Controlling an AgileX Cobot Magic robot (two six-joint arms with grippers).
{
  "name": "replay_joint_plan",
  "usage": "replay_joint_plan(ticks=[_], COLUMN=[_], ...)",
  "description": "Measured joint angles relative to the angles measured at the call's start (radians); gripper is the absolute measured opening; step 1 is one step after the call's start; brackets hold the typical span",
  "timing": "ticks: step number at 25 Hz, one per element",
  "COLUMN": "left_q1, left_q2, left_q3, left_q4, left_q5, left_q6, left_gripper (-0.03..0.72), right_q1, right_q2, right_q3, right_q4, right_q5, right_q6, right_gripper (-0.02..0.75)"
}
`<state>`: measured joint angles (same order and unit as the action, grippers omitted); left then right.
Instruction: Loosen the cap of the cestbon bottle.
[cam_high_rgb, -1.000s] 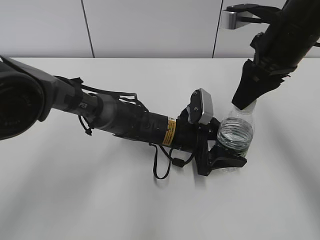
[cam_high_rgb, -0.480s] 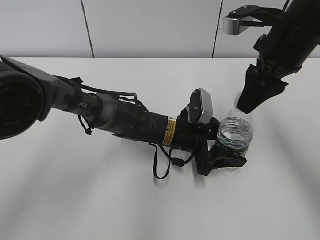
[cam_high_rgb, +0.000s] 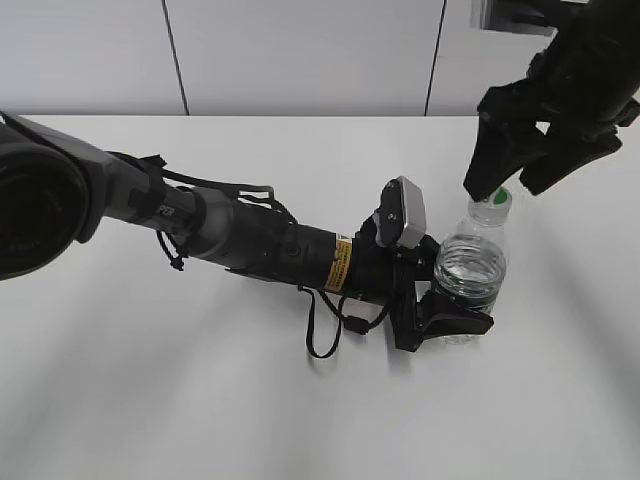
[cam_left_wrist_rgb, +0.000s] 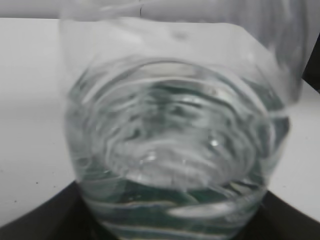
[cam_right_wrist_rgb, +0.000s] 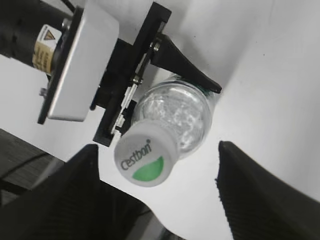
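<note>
- Since the earlier exterior frames the right gripper (cam_high_rgb: 512, 178) has been lifted off the cap (cam_high_rgb: 491, 206) and spread; the cap, covered by the fingers a second ago, is now exposed, and the cestbon bottle (cam_high_rgb: 472, 268) has stayed in place.
- The cap is seen in the right wrist view (cam_right_wrist_rgb: 145, 155) as a small white disc with a green patch, still seated on the neck; whether it has been loosened cannot be told.
- The cap's ribbed side is judged the proper place for a hold, being stiff and less slippery than the smooth top.
- The bottle (cam_right_wrist_rgb: 176, 114) is judged light, thin-walled and easily crushed, so a moderate squeeze low on the body is advised; water is seen inside in the left wrist view (cam_left_wrist_rgb: 175, 150).
- The bottle stands upright on the white table (cam_high_rgb: 200, 400), its long axis vertical, cap pointing toward 12 o'clock in the exterior view.
- The lower body is clamped by the left gripper (cam_high_rgb: 452, 318), reaching in from 9 o'clock.
- The right gripper hangs wide open and empty just above the cap, at about 1 o'clock from it, fingers (cam_right_wrist_rgb: 260, 195) apart on either side.
</note>
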<state>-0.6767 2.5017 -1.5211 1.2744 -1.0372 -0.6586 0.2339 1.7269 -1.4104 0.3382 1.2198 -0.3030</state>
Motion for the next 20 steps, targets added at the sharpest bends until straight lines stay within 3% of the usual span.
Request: replay_joint_plan(ticks=[8, 13, 20], left_q1=[0.0, 0.0, 0.0], left_q2=[0.0, 0.0, 0.0], left_q3=[0.0, 0.0, 0.0], left_q4=[0.002, 0.005, 0.005], left_q5=[-0.002, -0.001, -0.001], left_q6=[0.0, 0.001, -0.001], left_gripper=[0.499, 0.499, 0.499], right_q1=[0.035, 0.112, 0.122], right_q2=[-0.023, -0.026, -0.028], right_q3=[0.0, -0.001, -0.001], right_q4=[0.098, -0.008, -0.124], right_q5=[0.0, 0.0, 0.0], right_q6=[0.191, 0.294, 0.375], right_gripper=[0.555, 0.555, 0.555])
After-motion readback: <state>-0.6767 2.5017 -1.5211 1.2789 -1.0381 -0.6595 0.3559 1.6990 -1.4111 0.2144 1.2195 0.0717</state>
